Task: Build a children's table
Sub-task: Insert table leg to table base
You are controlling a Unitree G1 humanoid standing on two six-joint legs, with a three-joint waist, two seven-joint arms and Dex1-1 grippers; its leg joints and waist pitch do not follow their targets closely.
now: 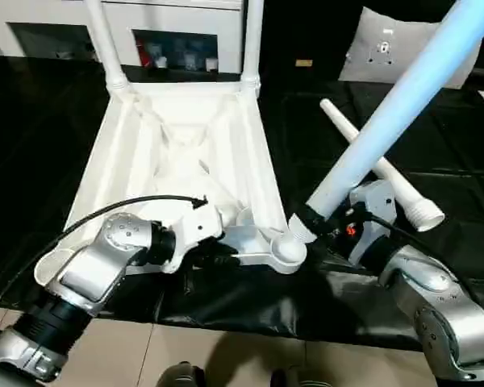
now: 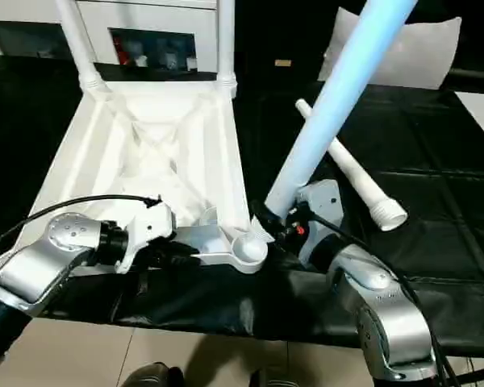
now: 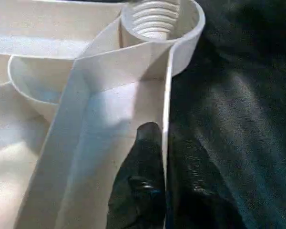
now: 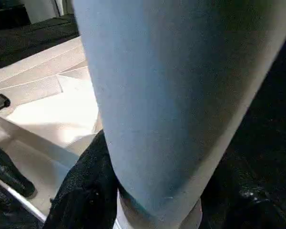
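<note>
A white plastic children's table top [image 1: 185, 153], square with raised X-shaped ribs on its underside, lies upside down on a tabletop draped in crinkled black cloth [image 1: 56, 121]. Two long, smooth, tapered white tubular legs [image 1: 105, 40] already stand upright in the round sockets at its far corners. At the near edge, the left gripper [image 3: 163, 186], two matte black fingers on a silver forearm, has its jaws clenched on the thin outer wall of the table top, one finger on each side of the rim, just short of the near corner socket [image 3: 155, 19], where the ridged threads of a leg's end show. The right gripper [image 1: 316, 226] has its jaws grasping the lower end of a third white tubular leg [image 1: 403, 97], which leans steeply up and away to the right, its base just beside the near right socket [image 1: 289, 250]. A fourth white leg [image 1: 379, 169], with a ribbed collar at its wide end, lies loose on the black cloth to the right of the table top. A pale grey cushion [image 1: 395, 44] sits at the back.
</note>
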